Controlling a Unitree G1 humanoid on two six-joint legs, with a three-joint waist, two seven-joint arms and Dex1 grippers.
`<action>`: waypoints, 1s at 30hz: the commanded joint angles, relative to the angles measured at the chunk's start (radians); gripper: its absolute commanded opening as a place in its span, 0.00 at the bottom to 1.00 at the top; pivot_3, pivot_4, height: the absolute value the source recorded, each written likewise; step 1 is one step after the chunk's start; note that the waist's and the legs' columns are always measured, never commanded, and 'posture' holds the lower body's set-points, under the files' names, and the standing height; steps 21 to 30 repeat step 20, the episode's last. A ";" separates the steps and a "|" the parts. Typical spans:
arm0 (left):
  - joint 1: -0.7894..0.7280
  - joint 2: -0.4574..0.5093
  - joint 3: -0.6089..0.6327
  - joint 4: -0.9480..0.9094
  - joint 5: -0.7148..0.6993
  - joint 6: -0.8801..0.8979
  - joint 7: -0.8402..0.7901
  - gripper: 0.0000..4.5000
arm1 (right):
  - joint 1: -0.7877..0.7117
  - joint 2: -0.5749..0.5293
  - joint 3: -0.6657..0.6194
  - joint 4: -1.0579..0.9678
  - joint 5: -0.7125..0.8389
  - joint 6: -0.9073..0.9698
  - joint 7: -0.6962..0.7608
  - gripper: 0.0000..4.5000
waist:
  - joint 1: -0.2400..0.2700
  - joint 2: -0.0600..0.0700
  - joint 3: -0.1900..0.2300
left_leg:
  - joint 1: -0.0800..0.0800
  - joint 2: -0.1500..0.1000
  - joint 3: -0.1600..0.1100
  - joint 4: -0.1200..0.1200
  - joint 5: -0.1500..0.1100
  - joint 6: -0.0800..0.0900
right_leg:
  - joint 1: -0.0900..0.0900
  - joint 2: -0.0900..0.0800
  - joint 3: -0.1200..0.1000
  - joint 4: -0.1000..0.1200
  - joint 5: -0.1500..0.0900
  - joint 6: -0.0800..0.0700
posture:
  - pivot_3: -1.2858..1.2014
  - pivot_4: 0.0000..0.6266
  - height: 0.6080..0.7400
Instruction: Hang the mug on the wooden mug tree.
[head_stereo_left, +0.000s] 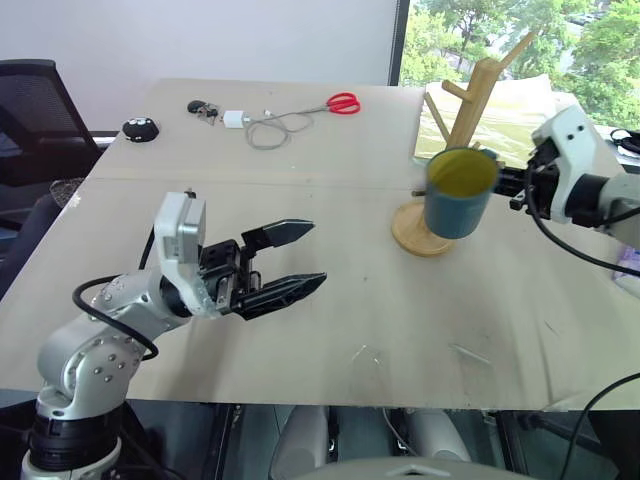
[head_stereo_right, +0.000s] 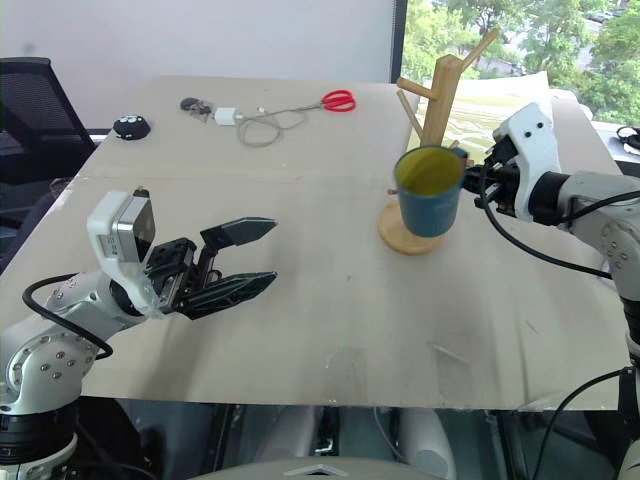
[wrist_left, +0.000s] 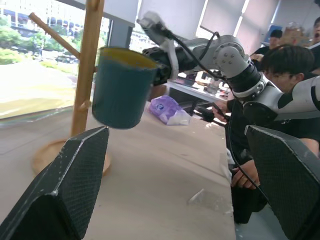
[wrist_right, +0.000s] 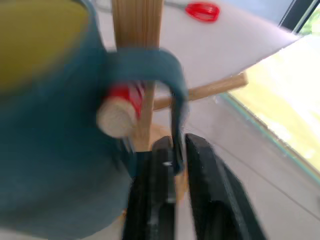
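The blue-grey mug (head_stereo_left: 460, 195), yellow inside, hangs upright in the air against the trunk of the wooden mug tree (head_stereo_left: 470, 100) at the table's far right. In the right wrist view its loop handle (wrist_right: 165, 65) lies around the tip of a peg (wrist_right: 116, 117). My right gripper (wrist_right: 179, 145) reaches in from the right, and its fingers stand slightly apart on either side of the handle's lower end. My left gripper (head_stereo_left: 318, 253) hovers open and empty over the near left of the table, pointing toward the mug.
Red scissors (head_stereo_left: 343, 103), a white charger with cable (head_stereo_left: 260, 125) and a small black object (head_stereo_left: 140, 128) lie at the far side. A purple tissue pack (wrist_left: 167, 110) sits to the right of the tree. People (wrist_left: 285, 60) sit beside the table's right edge. A black chair (head_stereo_left: 40, 110) stands far left.
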 joint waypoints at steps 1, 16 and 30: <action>0.028 -0.005 0.033 -0.049 0.034 -0.038 0.030 1.00 | 0.002 -0.012 -0.076 -0.067 -0.001 -0.027 0.024 0.49 | 0.002 0.000 0.000 | -0.001 0.000 0.000 0.000 0.000 0.000 | 0.000 0.000 0.000 0.000 0.000 0.001 | 0.52 0.24 1.00; 0.249 -0.043 0.057 0.032 0.268 -0.098 0.170 1.00 | 0.841 0.072 -0.736 -0.343 0.058 -0.171 0.264 0.70 | -0.002 -0.001 -0.001 | 0.002 0.000 -0.004 0.000 -0.003 0.004 | 0.003 0.000 -0.003 0.000 0.000 0.000 | 0.52 0.24 1.00; 0.311 -0.007 0.047 0.054 0.327 -0.108 0.126 1.00 | 0.986 0.137 -0.685 -0.316 -0.073 -0.337 0.264 0.70 | 0.000 0.000 -0.001 | 0.003 0.001 -0.002 0.000 -0.002 0.004 | 0.002 0.000 -0.002 0.001 -0.002 0.001 | 0.52 0.24 1.00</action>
